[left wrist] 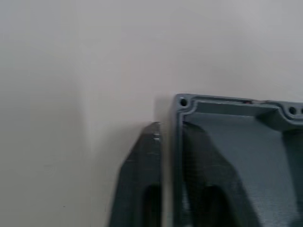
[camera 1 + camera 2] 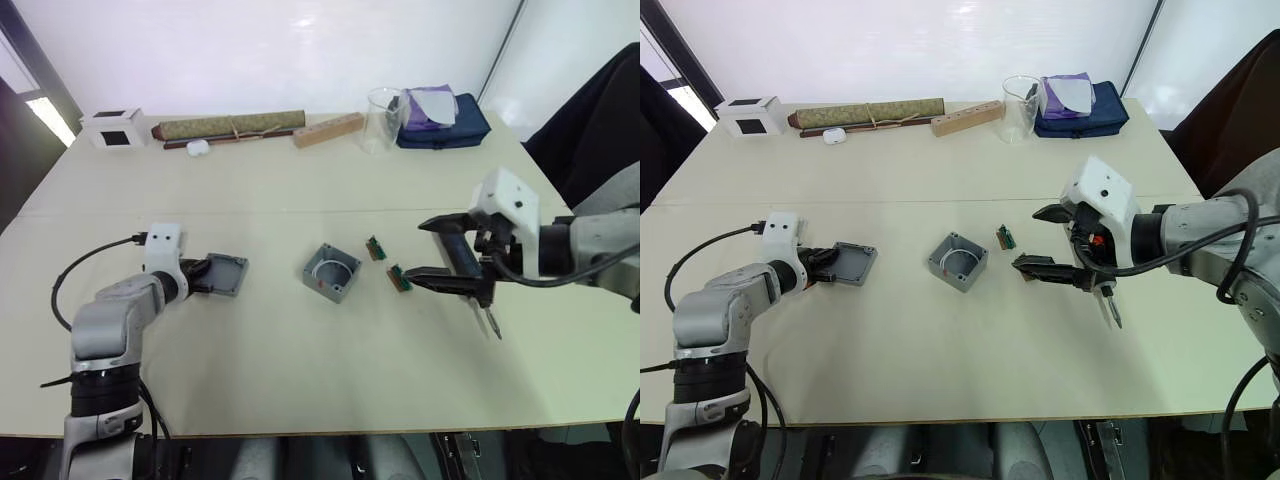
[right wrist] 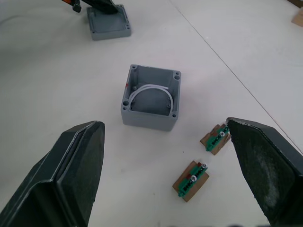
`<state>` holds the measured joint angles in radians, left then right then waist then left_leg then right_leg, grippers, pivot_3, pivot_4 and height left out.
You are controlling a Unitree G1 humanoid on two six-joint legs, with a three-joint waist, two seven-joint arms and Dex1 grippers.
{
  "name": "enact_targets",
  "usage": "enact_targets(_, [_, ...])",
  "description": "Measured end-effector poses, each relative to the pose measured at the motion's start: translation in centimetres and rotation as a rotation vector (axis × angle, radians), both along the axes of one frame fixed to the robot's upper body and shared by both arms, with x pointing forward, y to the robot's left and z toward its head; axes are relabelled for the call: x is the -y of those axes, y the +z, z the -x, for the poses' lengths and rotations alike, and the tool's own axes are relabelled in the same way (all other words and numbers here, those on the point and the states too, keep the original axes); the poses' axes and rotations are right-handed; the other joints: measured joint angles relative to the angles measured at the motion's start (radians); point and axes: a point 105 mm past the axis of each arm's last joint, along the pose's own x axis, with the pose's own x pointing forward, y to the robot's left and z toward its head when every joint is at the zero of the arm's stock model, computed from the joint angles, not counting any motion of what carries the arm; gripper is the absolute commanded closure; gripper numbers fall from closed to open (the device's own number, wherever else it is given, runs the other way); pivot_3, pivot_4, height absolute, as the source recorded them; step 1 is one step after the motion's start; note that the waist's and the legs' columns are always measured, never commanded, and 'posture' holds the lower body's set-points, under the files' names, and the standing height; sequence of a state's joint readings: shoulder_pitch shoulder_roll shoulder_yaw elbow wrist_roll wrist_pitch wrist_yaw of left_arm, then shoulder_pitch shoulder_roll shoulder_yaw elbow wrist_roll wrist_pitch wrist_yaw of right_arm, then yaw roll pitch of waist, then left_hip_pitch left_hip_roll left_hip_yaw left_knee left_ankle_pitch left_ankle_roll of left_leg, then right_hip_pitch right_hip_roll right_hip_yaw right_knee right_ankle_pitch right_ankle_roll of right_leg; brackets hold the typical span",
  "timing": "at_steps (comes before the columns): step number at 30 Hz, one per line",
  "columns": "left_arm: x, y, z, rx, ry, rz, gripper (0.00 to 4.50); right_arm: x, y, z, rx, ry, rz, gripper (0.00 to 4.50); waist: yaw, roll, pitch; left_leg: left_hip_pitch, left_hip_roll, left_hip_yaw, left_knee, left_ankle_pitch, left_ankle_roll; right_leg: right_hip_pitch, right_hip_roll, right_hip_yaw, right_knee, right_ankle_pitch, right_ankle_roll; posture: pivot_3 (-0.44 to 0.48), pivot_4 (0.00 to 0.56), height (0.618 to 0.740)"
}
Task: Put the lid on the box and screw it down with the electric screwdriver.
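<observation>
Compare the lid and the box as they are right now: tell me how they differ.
The box is deep; the lid is shallow. The box stands free at mid-table, with a white wire loop inside; the lid lies toward the robot's left, recess up and bare, with the left gripper at its rim, one finger inside and one outside. The box sits near two small green boards; the lid has none beside it. Both are grey, square, with corner screw holes.
</observation>
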<state>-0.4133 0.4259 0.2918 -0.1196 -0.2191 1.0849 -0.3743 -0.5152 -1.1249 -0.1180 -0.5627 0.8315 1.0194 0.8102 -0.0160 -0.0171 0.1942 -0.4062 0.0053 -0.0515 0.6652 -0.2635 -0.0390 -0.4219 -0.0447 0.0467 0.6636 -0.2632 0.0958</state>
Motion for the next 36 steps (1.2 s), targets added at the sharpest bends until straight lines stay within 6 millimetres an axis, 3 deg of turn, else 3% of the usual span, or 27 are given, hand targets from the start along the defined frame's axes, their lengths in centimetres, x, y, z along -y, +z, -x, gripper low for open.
enact_targets(3, [0.1,0.6,-0.9,0.010,0.010,0.021,4.46,0.1,0.1,0.1,0.000,-0.017,-0.022,0.00,0.003,0.000,0.000,-0.001,0.000,0.000,0.000,0.000,0.000,0.000,0.000,0.000,0.000,0.000,0.000,0.000,0.150,0.736])
enact_targets(5, [1.1,2.0,-1.8,0.071,-0.033,0.066,4.46,0.1,0.2,0.0,-0.010,-0.036,-0.064,0.00,0.005,-0.001,0.000,-0.001,0.000,0.000,0.000,0.000,-0.001,0.000,-0.001,0.000,0.000,0.000,0.000,0.000,0.150,0.736])
enact_targets(7, [4.5,6.4,-3.0,0.240,-0.180,0.164,4.46,-0.1,-0.1,0.0,-0.049,-0.060,-0.147,0.00,0.020,-0.004,0.001,-0.004,-0.001,-0.003,0.002,0.001,-0.003,0.000,-0.001,-0.003,-0.001,0.000,0.000,0.000,0.150,0.736])
enact_targets(10, [7.5,12.8,-3.0,0.475,-0.337,0.194,4.46,-0.7,-0.6,0.1,-0.107,-0.074,-0.224,0.00,0.022,-0.003,0.000,-0.003,-0.003,-0.001,0.001,0.001,-0.003,0.000,-0.003,-0.001,-0.001,0.001,0.000,0.000,0.150,0.736])
enact_targets(12, [8.9,14.0,-2.9,0.533,-0.402,0.222,4.46,-1.0,-0.4,-0.3,-0.143,-0.108,-0.356,0.00,0.017,-0.003,0.000,-0.001,-0.004,0.000,0.000,0.001,-0.002,0.000,-0.003,0.001,-0.001,0.001,0.000,0.000,0.150,0.736])
enact_targets(16, [14.1,13.9,-2.3,0.571,-0.617,0.289,4.46,-1.4,-1.9,-1.6,-0.320,-0.234,-0.636,0.00,0.021,-0.003,0.000,-0.002,-0.004,-0.001,0.000,0.002,-0.002,0.000,-0.002,0.001,0.000,0.001,0.000,0.000,0.150,0.736])
enact_targets(21, [16.1,13.6,-2.2,0.592,-0.709,0.291,4.46,-3.4,-3.1,-1.5,-0.433,-0.289,-0.730,0.00,0.002,-0.003,0.000,-0.002,-0.004,-0.001,0.000,0.002,-0.002,0.000,-0.002,0.001,0.000,0.001,0.000,0.000,0.150,0.736])
enact_targets(24, [17.4,13.5,-2.0,0.603,-0.758,0.279,4.46,-4.7,-2.4,-2.0,-0.458,-0.307,-0.827,0.00,-0.005,-0.003,0.000,-0.002,-0.004,-0.001,0.000,0.002,-0.002,0.000,-0.001,0.001,0.000,0.001,0.000,0.000,0.150,0.736])
enact_targets(28, [18.0,13.3,-1.7,0.603,-0.797,0.271,4.46,-5.3,-1.0,-2.7,-0.429,-0.331,-0.888,0.00,-0.002,-0.003,0.000,-0.002,-0.004,-0.001,0.000,0.002,-0.002,0.000,-0.001,0.001,0.000,0.001,0.000,0.000,0.150,0.736])
enact_targets(35, [18.6,12.7,-1.5,0.594,-0.819,0.253,4.46,-6.3,-0.8,-2.8,-0.446,-0.330,-0.925,0.00,0.000,-0.003,0.000,-0.002,-0.004,-0.002,0.000,0.002,-0.002,0.000,-0.001,0.001,0.000,0.001,0.000,0.000,0.150,0.736])
enact_targets(36, [18.6,12.6,-1.5,0.593,-0.819,0.251,4.49,-6.4,-0.8,-2.8,-0.447,-0.332,-0.928,0.27,0.000,-0.003,0.000,-0.002,-0.004,-0.002,0.000,0.002,-0.002,0.000,-0.001,0.001,0.000,0.001,0.000,0.000,0.150,0.736])
